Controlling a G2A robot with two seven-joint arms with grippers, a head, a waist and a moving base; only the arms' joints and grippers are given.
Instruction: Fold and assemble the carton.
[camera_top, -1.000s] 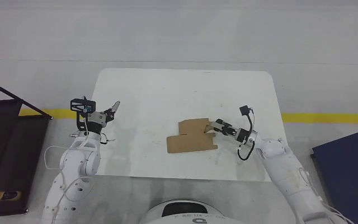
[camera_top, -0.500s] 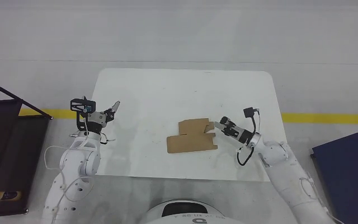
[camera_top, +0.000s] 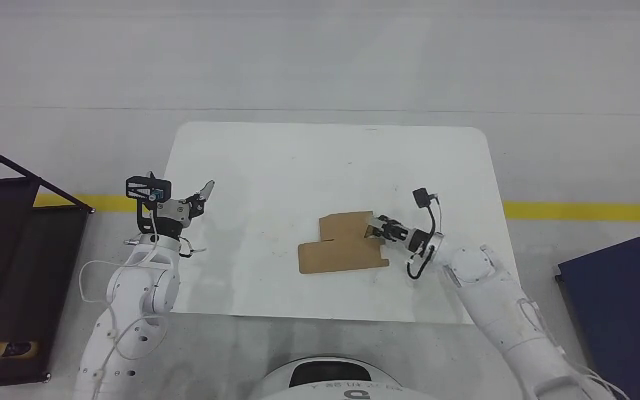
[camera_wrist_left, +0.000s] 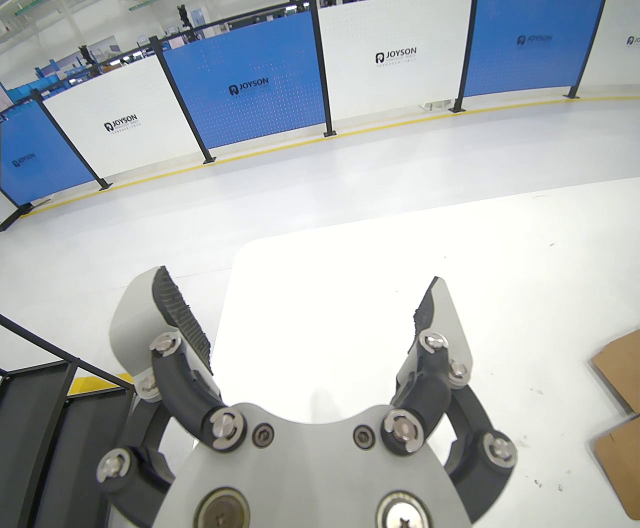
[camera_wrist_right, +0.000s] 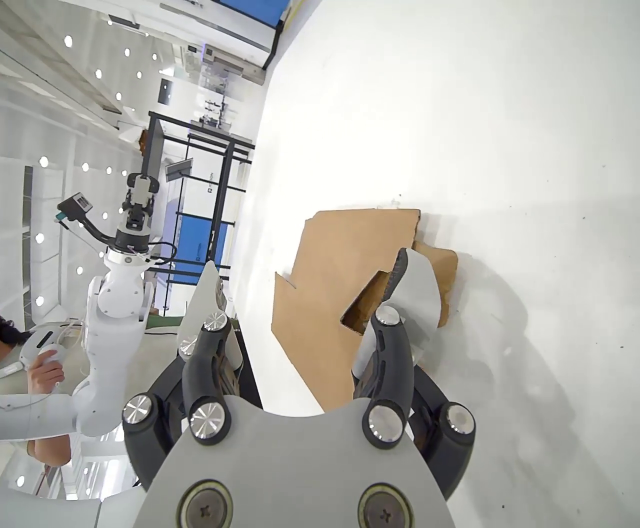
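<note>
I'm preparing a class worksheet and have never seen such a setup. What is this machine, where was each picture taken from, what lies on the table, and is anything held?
It is a two-armed robot at a white table. One picture looks down from above the arms; the other two come from a camera on each wrist. Each arm ends in a two-fingered tool. A flat brown carton, not yet folded, lies on the table. The right tool is open at the carton's edge, one finger at a flap, clamping nothing. The left tool is open and empty, away from the carton.
</note>
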